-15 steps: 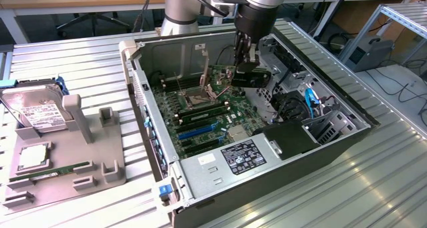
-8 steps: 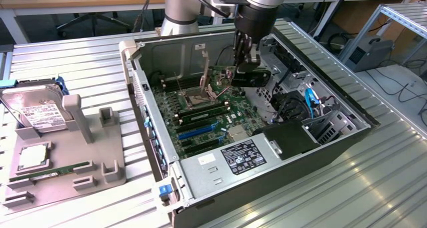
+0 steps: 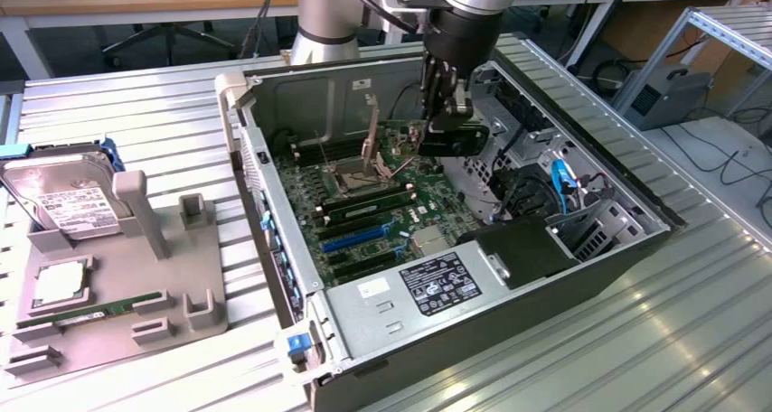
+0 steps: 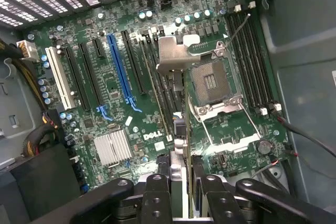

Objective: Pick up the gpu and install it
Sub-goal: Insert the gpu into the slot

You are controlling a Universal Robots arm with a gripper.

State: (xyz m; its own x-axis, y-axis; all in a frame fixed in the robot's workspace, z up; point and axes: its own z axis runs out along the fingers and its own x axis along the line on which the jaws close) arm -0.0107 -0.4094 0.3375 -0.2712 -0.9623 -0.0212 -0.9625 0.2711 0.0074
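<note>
Gpu (image 4: 180, 124) edge-on between the fingers (image 4: 157, 198)

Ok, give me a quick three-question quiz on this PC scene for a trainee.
1. True or false: the gripper is shut on the gpu.
2. Where is the hard drive? A: inside the case. B: on the grey tray. C: on the floor.
3. Fill in: the gpu is held over the green ____.
Key: 1 true; 2 B; 3 motherboard.
</note>
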